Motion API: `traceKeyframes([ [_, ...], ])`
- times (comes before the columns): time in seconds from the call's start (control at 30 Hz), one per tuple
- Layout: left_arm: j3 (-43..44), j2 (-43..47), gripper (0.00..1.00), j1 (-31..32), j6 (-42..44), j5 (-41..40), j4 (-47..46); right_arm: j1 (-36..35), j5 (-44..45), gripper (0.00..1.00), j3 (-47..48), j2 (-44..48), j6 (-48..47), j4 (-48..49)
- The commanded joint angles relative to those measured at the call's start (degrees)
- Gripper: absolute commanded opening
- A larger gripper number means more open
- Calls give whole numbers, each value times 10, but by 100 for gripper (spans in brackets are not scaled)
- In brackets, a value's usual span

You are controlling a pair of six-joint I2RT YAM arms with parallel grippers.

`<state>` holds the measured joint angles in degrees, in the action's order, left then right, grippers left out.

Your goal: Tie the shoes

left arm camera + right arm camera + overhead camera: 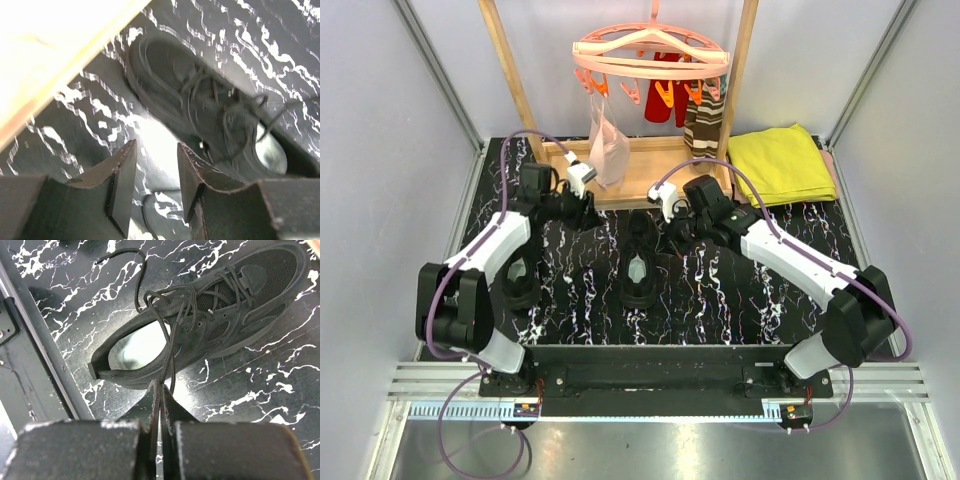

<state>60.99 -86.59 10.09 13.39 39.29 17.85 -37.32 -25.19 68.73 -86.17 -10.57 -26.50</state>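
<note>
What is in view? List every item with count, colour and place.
shoes: two, black; one mid-table, one under the left arm
lace: one, black, running from the middle shoe's eyelets
table: one, black with white veins
rack: one, pale wood, at the far edge
hanger: one, pink, hung in the rack
red socks: count unclear, clipped to the hanger
striped socks: count unclear, brown, clipped beside the red
bag: one, pale pink, hanging at the left
towel: one, yellow, far right corner
left gripper: open, empty, above the table
right gripper: shut on the lace
</note>
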Motion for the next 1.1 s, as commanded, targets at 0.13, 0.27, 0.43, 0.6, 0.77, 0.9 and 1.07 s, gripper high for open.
traceKeyframes([
  [0.13, 18, -8, 41, 41, 1, -26, -66, 1, -21, 0, 44, -9, 72, -18],
  [0.27, 6, -8, 41, 51, -8, -21, -79, 1, -32, 0, 59, -23, 102, -31],
  [0.43, 7, -20, 40, 63, -21, 29, -84, 1, -27, 0, 68, -34, 102, -56],
  [0.6, 11, -46, 40, 70, -24, 76, -71, 1, -19, 0, 73, -40, 102, -63],
  [0.77, 32, -77, 40, 74, -22, 90, -52, 2, -11, 0, 82, -48, 102, -64],
  [0.9, 42, -93, 41, 77, -20, 100, -48, 1, -7, 0, 84, -51, 102, -64],
  [1.07, 47, -104, 41, 80, -16, 116, -41, 2, -4, 0, 84, -55, 102, -65],
])
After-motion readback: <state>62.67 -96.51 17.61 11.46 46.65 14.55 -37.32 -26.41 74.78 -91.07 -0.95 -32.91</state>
